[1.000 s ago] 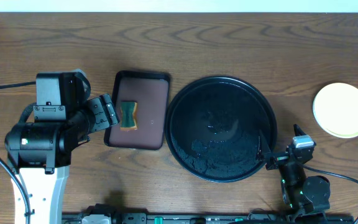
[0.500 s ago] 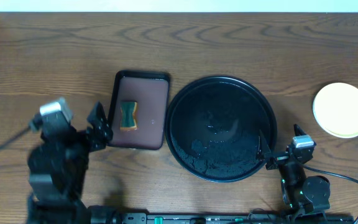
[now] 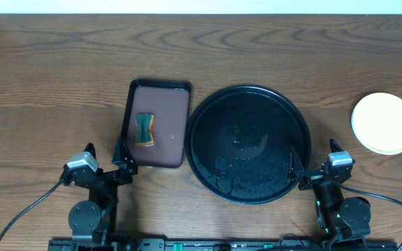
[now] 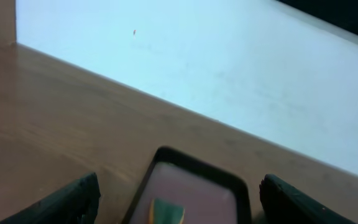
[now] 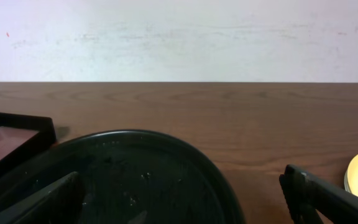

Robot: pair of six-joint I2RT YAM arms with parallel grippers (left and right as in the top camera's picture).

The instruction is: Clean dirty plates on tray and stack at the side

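While both arms sit folded low at the near edge of the bench (image 3: 61,70), the left claw (image 3: 106,155) hangs released, fingers spread wide w/ nothing btw them. It sits just off the near-left corner of the small dark-brown rectangular tray (image 3: 169,104). Its wrist cam looks along the bench: the brown tray is framed btw the two dark fingers (image 4: 73,199), w/ a pale wall (image 4: 229,74) behind. A sponge (image 3: 144,130) (green, w/ an orange-brown near end) lies on the left half of that tray, approx midway along its length.

The right claw (image 3: 315,157) is likewise released, spread wide & gripping nothing. One finger overlaps the near-right rim of the big round black tray (image 3: 257,104); the other is outside it, over bare wood. The black tray is centre-right on the bench, just beside the brown tray. Its glossy floor shows wet-looking specks & smears, mostly in the near half.

As for the plates (image 3: 384,123), they sit at the far right side of the bench, off the black tray & well apart from it. From overhead only the pale yellow top one reads clearly, w/ a paler edge peeking out along its near side. How many lie under it can't be told. The right wrist cam catches just a sliver of yellow at its right edge.
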